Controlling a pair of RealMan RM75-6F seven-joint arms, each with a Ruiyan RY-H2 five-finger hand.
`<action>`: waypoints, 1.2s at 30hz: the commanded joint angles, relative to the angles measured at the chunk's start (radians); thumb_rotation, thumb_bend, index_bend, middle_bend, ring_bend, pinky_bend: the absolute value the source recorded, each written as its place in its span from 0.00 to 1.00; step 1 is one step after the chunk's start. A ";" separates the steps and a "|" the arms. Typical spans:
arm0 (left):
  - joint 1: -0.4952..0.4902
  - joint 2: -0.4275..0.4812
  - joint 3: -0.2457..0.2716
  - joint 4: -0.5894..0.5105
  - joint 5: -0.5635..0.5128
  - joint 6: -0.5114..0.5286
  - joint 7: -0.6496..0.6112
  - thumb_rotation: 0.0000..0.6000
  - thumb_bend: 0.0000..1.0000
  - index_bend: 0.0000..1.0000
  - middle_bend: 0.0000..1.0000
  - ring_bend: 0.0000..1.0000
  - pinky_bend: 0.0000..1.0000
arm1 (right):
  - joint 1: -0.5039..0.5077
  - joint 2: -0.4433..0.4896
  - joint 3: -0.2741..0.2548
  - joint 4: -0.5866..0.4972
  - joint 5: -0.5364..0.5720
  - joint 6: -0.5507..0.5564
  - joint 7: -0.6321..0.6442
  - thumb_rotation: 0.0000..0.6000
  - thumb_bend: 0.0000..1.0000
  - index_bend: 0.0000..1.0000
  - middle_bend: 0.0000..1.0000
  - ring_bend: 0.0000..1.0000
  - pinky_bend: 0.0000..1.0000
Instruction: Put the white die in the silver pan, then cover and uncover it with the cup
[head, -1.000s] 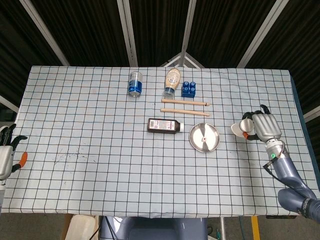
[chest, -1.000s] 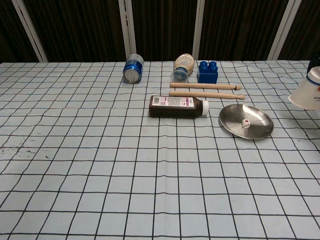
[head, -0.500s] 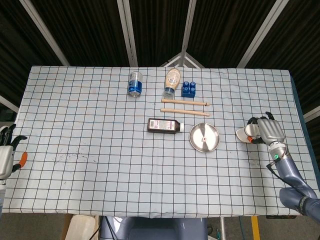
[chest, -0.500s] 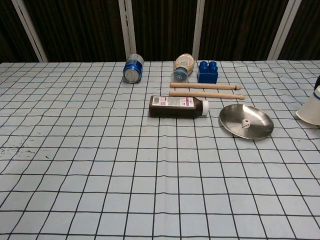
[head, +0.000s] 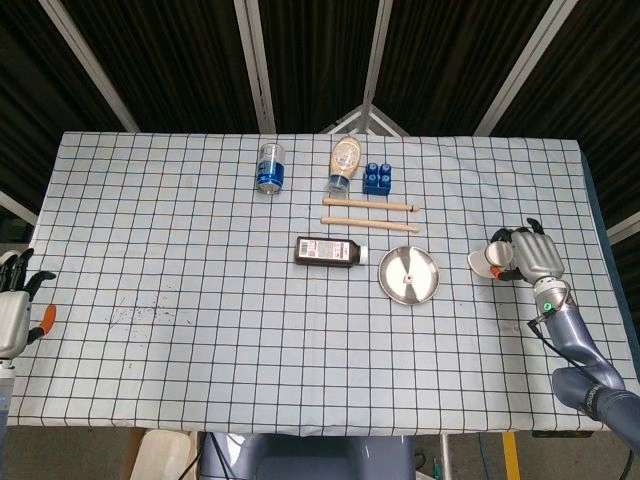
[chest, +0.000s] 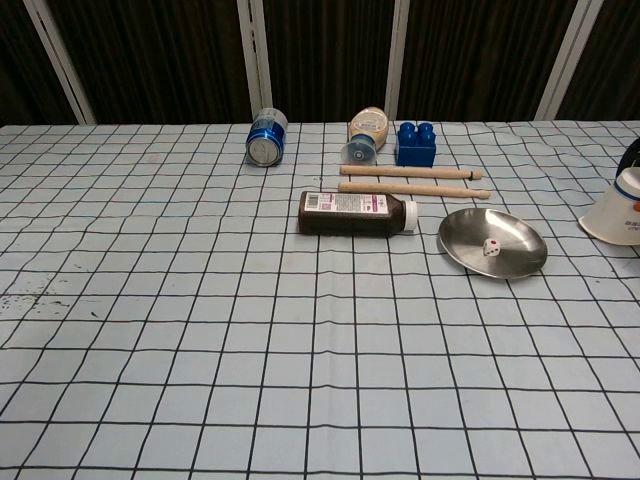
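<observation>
Landmark is the pan (head: 408, 274). My right robot hand (head: 531, 253) sits right of the pan, well apart from it, fingers wrapped round the cup (head: 484, 262); cup stands upside down, mouth toward the tabletop. In chest view only the cup (chest: 614, 213) shows at the right edge, mouth facing down, the hand itself mostly cut off. Die (chest: 491, 247) lies inside the pan (chest: 492, 243), near its middle, uncovered.

My left robot hand (head: 12, 303) is far left of the pan at the tabletop edge, fingers apart, holding nothing that I can see; the orange (head: 45, 320) thing is its own thumb tip.

Tabletop (head: 180, 300) is covered by a pale cloth with a black grid, slightly wrinkled in chest view, with dark specks (head: 140, 312) far left of the pan. Just left of the pan lies a dark bottle (head: 331, 251) on its side. Behind the pan two wooden sticks (head: 370, 214) lie side by side. Further behind: a blue block (head: 377, 177), a tan bottle (head: 344, 165) on its side, and a blue can (head: 271, 167) left of those.

Room behind is dark, with black slatted panels and pale metal struts (head: 256, 60).
</observation>
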 joint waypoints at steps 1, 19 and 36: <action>-0.001 -0.001 0.000 0.001 -0.001 -0.001 0.002 1.00 0.55 0.29 0.00 0.00 0.10 | 0.005 -0.006 -0.003 0.012 -0.012 -0.007 0.012 1.00 0.41 0.41 0.40 0.27 0.00; 0.004 0.007 0.000 -0.002 0.005 0.008 -0.016 1.00 0.55 0.28 0.00 0.00 0.10 | -0.047 0.117 0.012 -0.150 0.013 0.025 -0.015 1.00 0.04 0.02 0.04 0.03 0.00; 0.024 0.057 0.011 -0.042 0.037 0.027 -0.097 1.00 0.55 0.28 0.00 0.00 0.10 | -0.439 0.247 -0.097 -0.581 -0.124 0.681 -0.228 1.00 0.04 0.14 0.11 0.11 0.00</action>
